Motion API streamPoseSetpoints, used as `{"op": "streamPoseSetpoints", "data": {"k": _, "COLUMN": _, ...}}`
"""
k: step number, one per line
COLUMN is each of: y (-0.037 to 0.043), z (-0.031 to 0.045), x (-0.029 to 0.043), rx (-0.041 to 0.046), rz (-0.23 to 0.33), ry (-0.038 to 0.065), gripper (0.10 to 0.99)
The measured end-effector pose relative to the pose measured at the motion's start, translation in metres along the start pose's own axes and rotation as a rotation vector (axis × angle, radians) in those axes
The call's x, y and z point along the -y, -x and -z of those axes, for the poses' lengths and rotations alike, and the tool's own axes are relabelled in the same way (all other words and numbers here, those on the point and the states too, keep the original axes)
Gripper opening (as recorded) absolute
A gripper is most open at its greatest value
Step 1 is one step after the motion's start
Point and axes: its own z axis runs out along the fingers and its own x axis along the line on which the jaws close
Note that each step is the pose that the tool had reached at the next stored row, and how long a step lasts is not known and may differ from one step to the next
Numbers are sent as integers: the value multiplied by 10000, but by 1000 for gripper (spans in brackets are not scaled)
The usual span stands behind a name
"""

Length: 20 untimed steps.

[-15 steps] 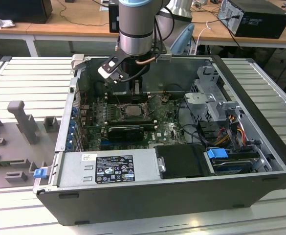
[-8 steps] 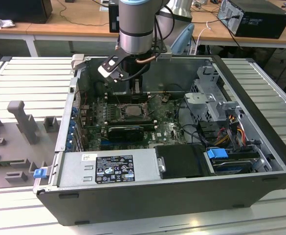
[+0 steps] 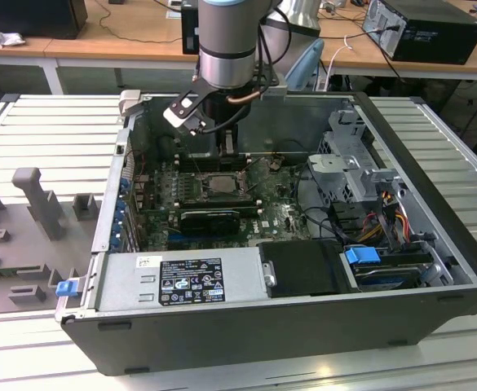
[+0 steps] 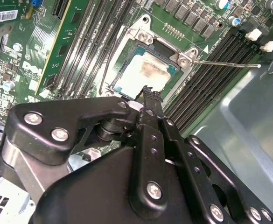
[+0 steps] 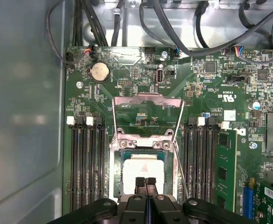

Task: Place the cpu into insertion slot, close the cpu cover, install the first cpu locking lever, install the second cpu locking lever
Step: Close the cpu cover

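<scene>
Closest up in the first wrist view, finds the gripper (image 5: 145,180) with its fingers pressed together, pinching nothing, tips at the near edge of the cpu (image 5: 143,169); cannot tell whether touching or just above. Reads as a closed tip used to press or nudge the chip, not to carry it.

Starting at the exterior view's left, passes a grey fixture (image 3: 38,199) lying well apart from the work, then the open case (image 3: 222,334). Reaches the slot (image 5: 141,145) mid-board, with the cpu lying flat inside it. Shows the cover (image 5: 148,100) tipped up and back off the slot, probably to leave the chip reachable from above. Shows a lever (image 4: 225,63) unlatched too, sticking out across the memory slots (image 4: 206,81), which would free the cover. Ends at the cage (image 3: 352,163) on the exterior view's right.
</scene>
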Motion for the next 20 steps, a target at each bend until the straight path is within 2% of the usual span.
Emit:
{"op": "streamPoseSetpoints", "data": {"k": 8, "y": 0, "z": 5, "x": -51, "rx": 27, "rz": 0, "ry": -2, "gripper": 106}}
{"op": "streamPoseSetpoints", "data": {"k": 11, "y": -4, "z": 64, "x": -54, "rx": 24, "rz": 1, "ry": -1, "gripper": 106}}
{"op": "streamPoseSetpoints", "data": {"k": 13, "y": -4, "z": 78, "x": -56, "rx": 24, "rz": 0, "ry": -1, "gripper": 106}}
{"op": "streamPoseSetpoints", "data": {"k": 20, "y": -3, "z": 84, "x": -164, "rx": 26, "rz": 1, "ry": -2, "gripper": 106}}
